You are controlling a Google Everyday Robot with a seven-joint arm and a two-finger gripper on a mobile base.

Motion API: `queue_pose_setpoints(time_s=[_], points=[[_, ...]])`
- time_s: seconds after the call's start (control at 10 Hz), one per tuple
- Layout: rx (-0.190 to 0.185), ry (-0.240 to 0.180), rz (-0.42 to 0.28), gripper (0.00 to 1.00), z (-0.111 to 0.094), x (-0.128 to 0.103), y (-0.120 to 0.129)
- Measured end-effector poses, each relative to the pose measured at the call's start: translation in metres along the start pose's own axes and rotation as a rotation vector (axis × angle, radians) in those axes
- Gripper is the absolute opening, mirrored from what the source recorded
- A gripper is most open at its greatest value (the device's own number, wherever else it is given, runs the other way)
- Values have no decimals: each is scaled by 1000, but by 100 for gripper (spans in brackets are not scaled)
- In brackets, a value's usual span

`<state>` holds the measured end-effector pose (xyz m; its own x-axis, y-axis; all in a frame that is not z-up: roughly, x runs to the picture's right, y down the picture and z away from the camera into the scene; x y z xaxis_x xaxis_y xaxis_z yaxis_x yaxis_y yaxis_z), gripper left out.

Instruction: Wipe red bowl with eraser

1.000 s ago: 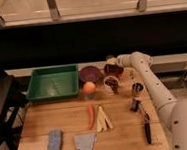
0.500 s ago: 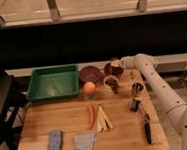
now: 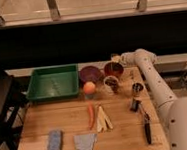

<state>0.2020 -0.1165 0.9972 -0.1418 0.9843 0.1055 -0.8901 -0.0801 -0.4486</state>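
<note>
Hovering over the upward-facing red bowl [image 3: 113,69] is the claw [image 3: 116,60].

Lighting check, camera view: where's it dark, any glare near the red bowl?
Camera view: warm, even light on the wooden table; a dark band lies behind it and a bright strip runs along the top. Camera view: the red bowl has a soft sheen, no blown-out glare. Camera view: the gripper hangs at the bowl's far rim, against the dark band.
</note>
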Motion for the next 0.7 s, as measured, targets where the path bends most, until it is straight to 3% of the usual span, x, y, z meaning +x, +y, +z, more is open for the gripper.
queue_pose_setpoints(time_s=[0.4, 0.7], points=[[-62, 9, -9, 19, 11, 2, 21], [-98, 27, 0, 19, 3, 17, 35]])
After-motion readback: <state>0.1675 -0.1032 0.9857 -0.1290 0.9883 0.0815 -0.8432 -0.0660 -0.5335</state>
